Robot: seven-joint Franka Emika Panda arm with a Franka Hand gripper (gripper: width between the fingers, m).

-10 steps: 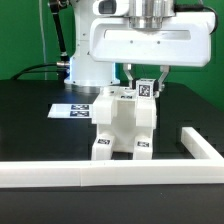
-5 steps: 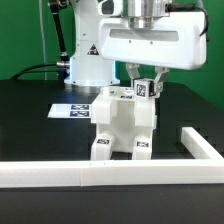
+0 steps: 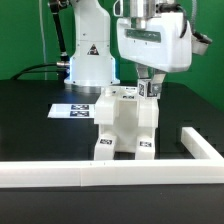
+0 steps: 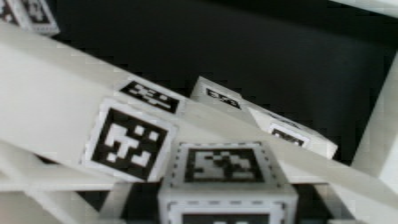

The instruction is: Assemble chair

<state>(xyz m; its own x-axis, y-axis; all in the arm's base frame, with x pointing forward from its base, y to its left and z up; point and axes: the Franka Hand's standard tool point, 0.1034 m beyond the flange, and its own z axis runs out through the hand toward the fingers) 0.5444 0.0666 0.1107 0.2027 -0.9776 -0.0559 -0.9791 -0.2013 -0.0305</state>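
Black tabletop (image 3: 30, 130), white matte blocky plastic chair (image 3: 120, 126) at centre — glossy white gripper (image 3: 150, 90) clamped shut on its tagged top piece, long white border rail (image 3: 100, 176) nearside.

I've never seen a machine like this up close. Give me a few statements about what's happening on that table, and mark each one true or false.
1. The gripper is closed on a tagged piece at the top of the chair. True.
2. The chair stands on a white table. False: the table is black.
3. The marker board lies flat behind the chair, toward the exterior view's left. True.
4. The white rail runs behind the chair. False: it runs in front of the chair and along the exterior view's right.
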